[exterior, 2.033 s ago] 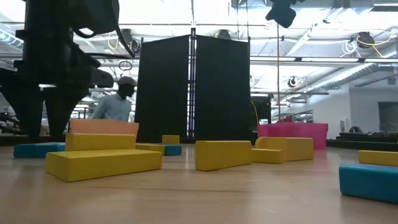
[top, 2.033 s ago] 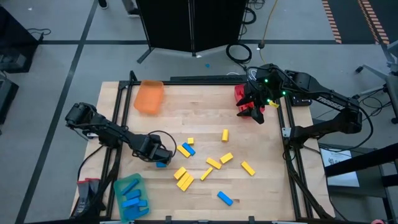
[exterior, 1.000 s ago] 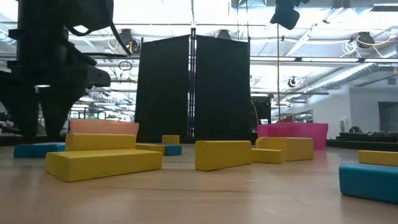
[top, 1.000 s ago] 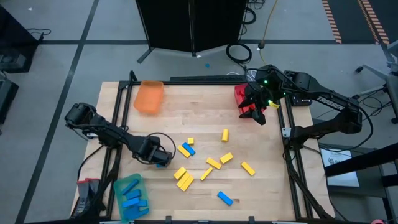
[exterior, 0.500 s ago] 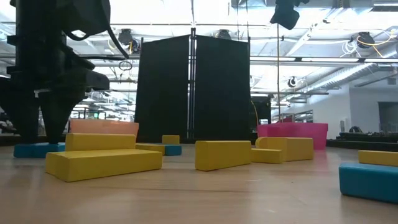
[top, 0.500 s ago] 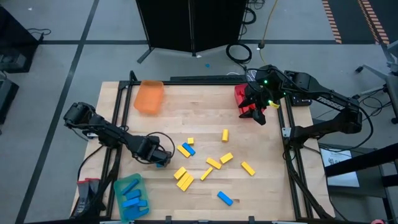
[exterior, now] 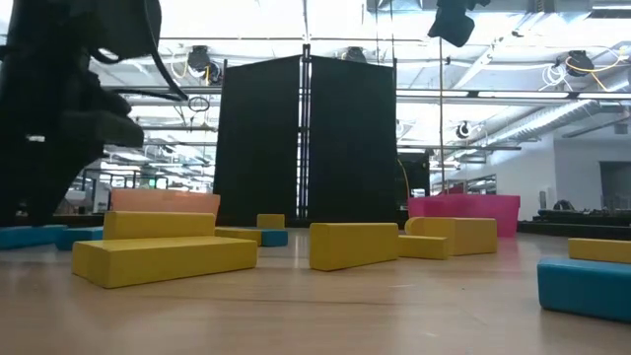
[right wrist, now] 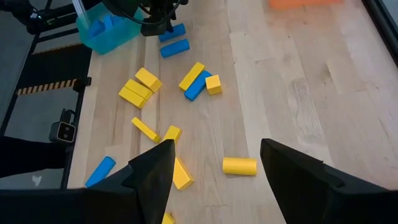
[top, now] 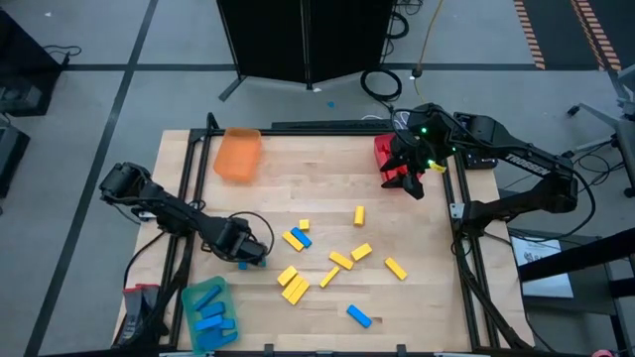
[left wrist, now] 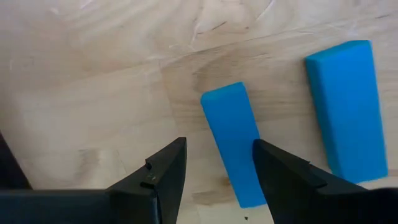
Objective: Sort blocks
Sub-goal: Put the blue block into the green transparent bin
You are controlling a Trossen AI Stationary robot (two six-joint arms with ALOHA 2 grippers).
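**Left gripper straddles a blue block; right arm waits by the red tray**

The blue block [left wrist: 234, 138] lies flat on the table [top: 317, 178], just ahead of and partly between the left gripper's [left wrist: 217, 168] fingers. Its long axis runs roughly along the gripper's reach, tilted a little off it, with the far end pointing away from the wrist. The fingers stand apart, one on each side of the block's near end; neither clearly presses on it, and the block rests on the wood. A second blue block [left wrist: 346, 109] lies just beside the first, beyond one finger, roughly parallel and apart from it.

In the high view the left gripper [top: 246, 253] is low over the table's left part, its arm reaching in from the left edge with the elbow bent and a cable looped over the wrist. The green tray [top: 208, 307], with several blue blocks in it, sits near the gripper, toward the front left corner.

To the gripper's right, scattered yellow blocks [top: 294, 288] lie at mixed angles, with a blue one [top: 302, 238] among them and another blue one [top: 358, 316] farther off near the front edge.

The right gripper [top: 409, 178] hangs over the red tray [top: 382, 149] at the far right corner, fingers spread and empty, wrist angled down. The orange tray [top: 238, 154] sits at the far left.
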